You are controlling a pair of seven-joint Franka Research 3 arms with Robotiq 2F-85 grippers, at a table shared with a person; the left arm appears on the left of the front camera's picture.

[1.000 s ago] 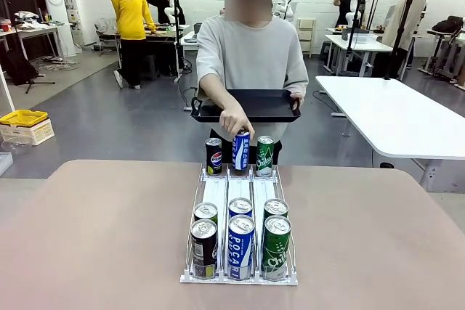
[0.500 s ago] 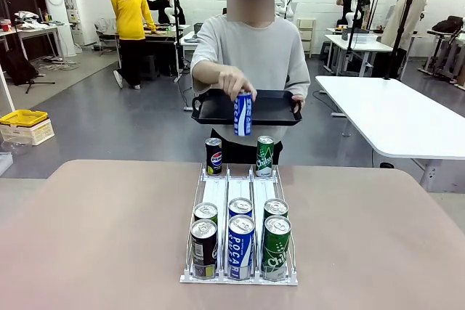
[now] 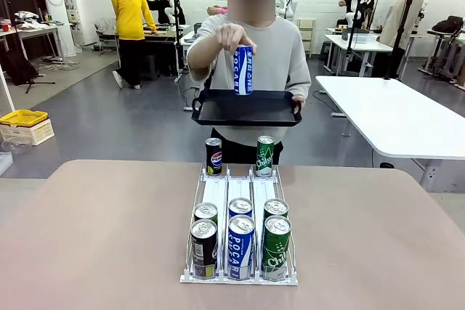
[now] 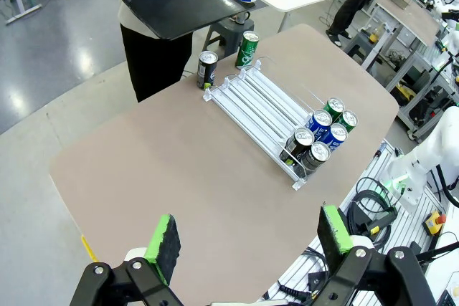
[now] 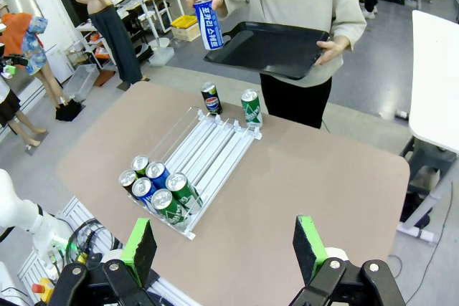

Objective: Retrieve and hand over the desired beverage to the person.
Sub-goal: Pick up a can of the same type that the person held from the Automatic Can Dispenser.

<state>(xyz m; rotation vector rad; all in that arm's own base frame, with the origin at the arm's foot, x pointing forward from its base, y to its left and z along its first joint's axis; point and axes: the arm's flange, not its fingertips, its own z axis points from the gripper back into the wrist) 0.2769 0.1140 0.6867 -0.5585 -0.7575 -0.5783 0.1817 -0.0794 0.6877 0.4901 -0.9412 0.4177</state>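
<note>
Front view: beyond the far edge of the table [image 3: 87, 237], the person [image 3: 251, 56] holds a blue can [image 3: 244, 70] above a black tray [image 3: 247, 110]. Left gripper [image 4: 249, 233] and right gripper [image 5: 226, 240] both gape wide, empty.

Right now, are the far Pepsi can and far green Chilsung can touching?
Apart: the front view shows a clear gap between Pepsi can and Chilsung can.

Front faces person [image 3: 251, 56], wrists high above — shared rack [image 4: 262, 102]

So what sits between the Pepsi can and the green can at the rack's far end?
Nothing: the front view shows a bare gap between the Pepsi can and the green can on the rack.
</note>
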